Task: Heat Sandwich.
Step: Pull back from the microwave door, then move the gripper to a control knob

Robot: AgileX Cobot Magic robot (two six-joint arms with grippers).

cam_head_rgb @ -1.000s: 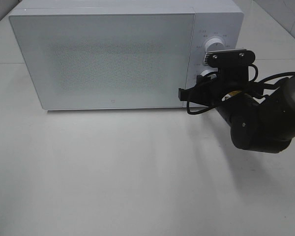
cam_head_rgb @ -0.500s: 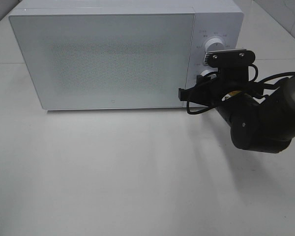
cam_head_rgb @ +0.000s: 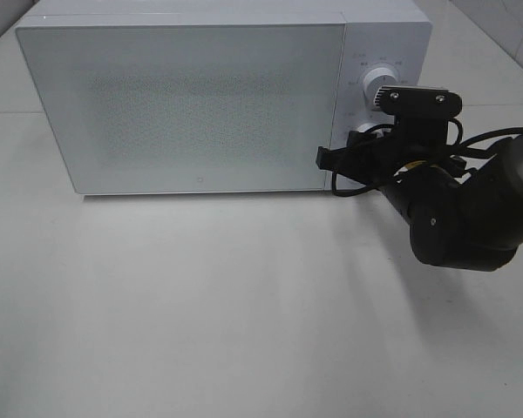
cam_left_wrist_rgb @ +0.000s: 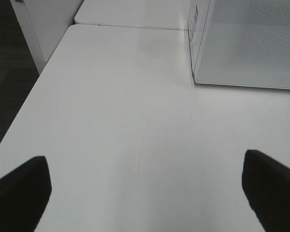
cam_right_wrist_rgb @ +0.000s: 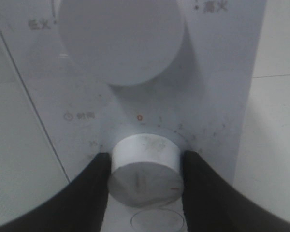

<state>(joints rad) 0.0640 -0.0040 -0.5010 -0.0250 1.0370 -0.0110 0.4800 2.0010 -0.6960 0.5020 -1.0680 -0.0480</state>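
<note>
The sandwich is out of view. The white microwave (cam_head_rgb: 192, 104) stands at the back of the table with its door closed. My right gripper (cam_right_wrist_rgb: 145, 174) is shut on the lower round knob (cam_right_wrist_rgb: 145, 162) of the control panel, one black finger (cam_right_wrist_rgb: 87, 193) pressed to each side of it. The knob's red mark sits on the panel just above it. Above it is the larger upper knob (cam_right_wrist_rgb: 121, 38). In the exterior high view the right arm (cam_head_rgb: 462, 209) reaches to the panel from the right. My left gripper (cam_left_wrist_rgb: 145, 193) hangs open over bare table beside the microwave's (cam_left_wrist_rgb: 251, 43) left front corner, holding nothing.
The white table (cam_head_rgb: 200, 305) spreads out in front of the microwave. Its left edge (cam_left_wrist_rgb: 19, 121) drops to a dark floor in the left wrist view. A seam between two table tops (cam_left_wrist_rgb: 130, 26) runs past the microwave's side.
The right wrist has rolled a little on the lower knob, carrying its camera bracket slightly to the right. The left arm and the microwave door have not moved.
</note>
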